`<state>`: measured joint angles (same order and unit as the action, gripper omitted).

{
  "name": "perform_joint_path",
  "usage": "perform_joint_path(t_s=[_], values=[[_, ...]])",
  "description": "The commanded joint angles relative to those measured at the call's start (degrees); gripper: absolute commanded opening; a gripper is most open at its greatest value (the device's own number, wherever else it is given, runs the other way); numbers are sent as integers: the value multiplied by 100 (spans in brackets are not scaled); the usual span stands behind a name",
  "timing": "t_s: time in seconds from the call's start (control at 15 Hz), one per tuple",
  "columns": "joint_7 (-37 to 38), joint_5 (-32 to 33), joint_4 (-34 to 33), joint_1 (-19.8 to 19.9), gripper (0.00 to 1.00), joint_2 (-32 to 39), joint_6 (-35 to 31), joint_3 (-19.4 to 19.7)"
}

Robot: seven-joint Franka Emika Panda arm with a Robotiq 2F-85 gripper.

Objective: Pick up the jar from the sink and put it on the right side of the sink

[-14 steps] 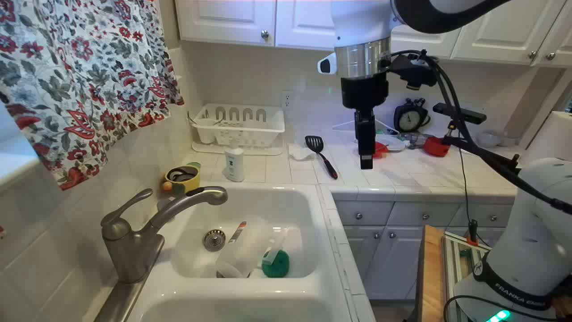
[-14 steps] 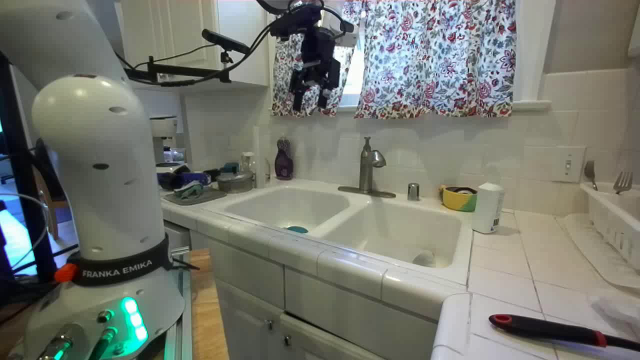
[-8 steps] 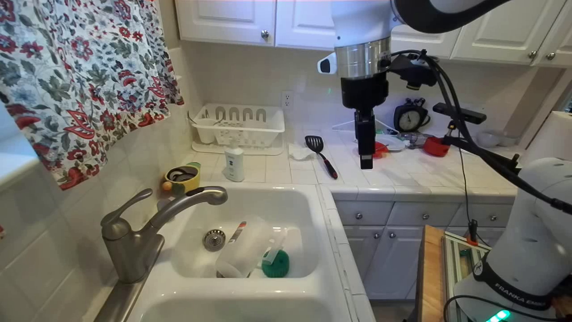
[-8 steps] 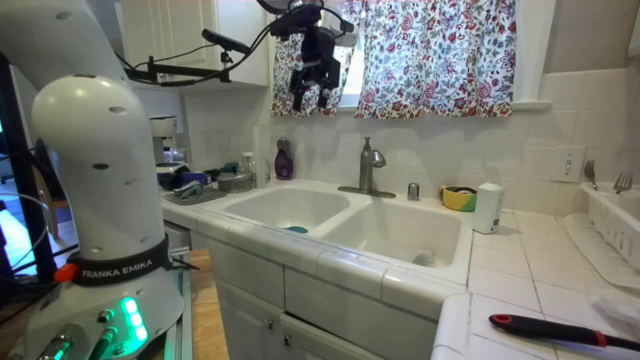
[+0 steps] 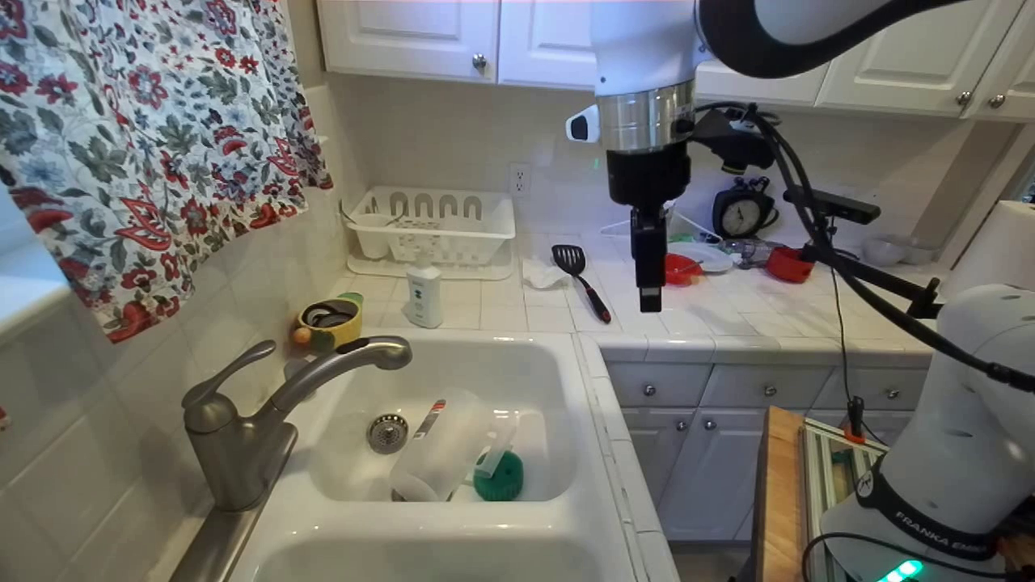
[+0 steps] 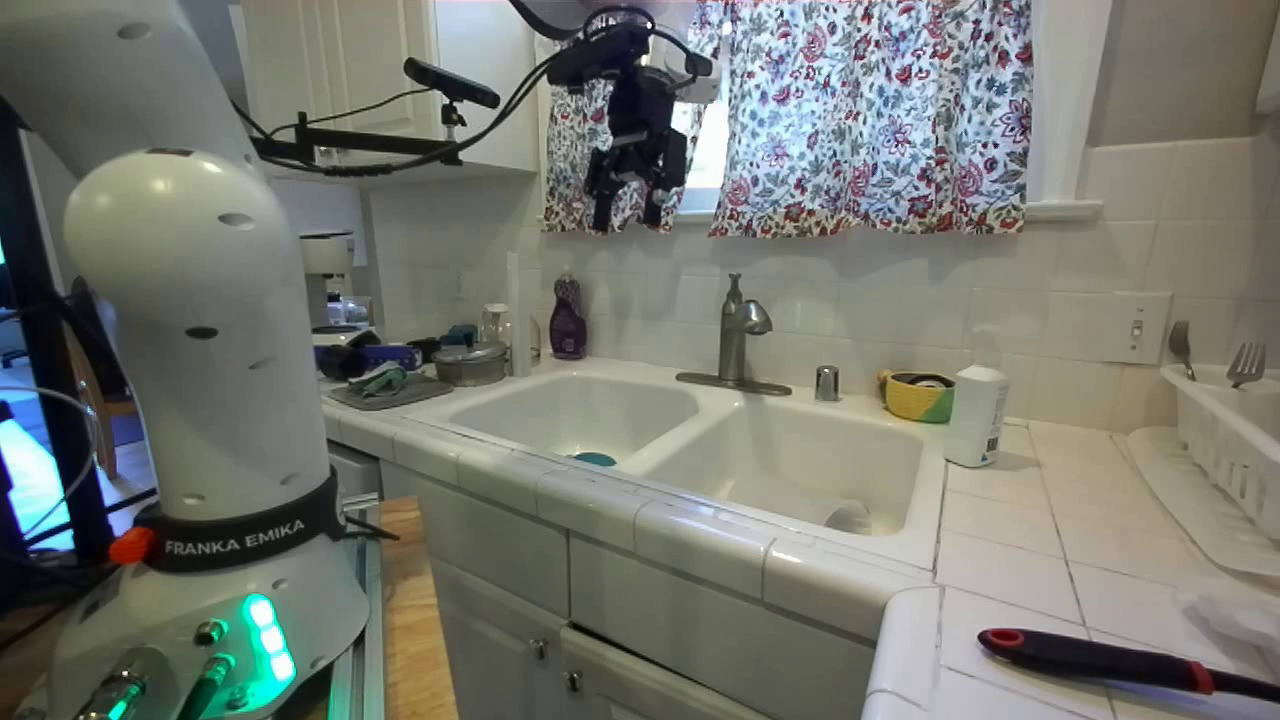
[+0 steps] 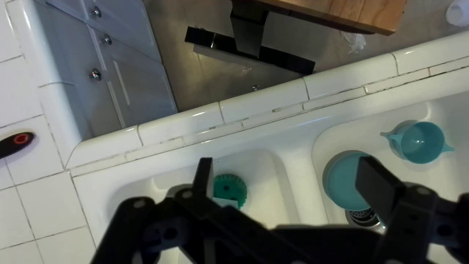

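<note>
while your gripper point(image 7: 287, 178) hangs high with its fingers point(image 7: 379, 183) spread wide, the jar point(image 5: 441, 453) lies well below on its side in the sink point(image 5: 517, 519), in the basin point(image 5: 485, 360) nearer the dish rack point(image 5: 473, 246), just beside a green round object point(image 5: 499, 478); whether those two touch, you can't tell. your wrist view shows a teal dish point(image 7: 345, 183) and a teal cup point(image 7: 423, 143) in the other basin point(image 7: 370, 128).

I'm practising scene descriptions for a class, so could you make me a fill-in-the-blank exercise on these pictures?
The jar lies on its ____ in the sink.
The round thing beside the jar is ____ in colour.
The gripper is not shut but ____.
The spatula handle is black and ____.

Missing words: side; green; open; red.
</note>
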<state>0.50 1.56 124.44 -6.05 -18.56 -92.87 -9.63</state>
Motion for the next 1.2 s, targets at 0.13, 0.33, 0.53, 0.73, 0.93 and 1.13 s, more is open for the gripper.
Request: perform_joint_path(t_s=[0.13, 0.33, 0.53, 0.73, 0.93, 1.13], values=[[301, 178, 372, -25, 100, 469, -1196, 0], [652, 200, 759, 6, 100, 641, -2071, 9], [1140, 310, 1188, 71, 100, 799, -2966, 21], [1318, 751, 1491, 157, 100, 1011, -3475, 53], [1362, 1061, 1693, 282, 100, 1265, -3673, 216], [1491, 1088, 1677, 278, 100, 1283, -3575, 285]])
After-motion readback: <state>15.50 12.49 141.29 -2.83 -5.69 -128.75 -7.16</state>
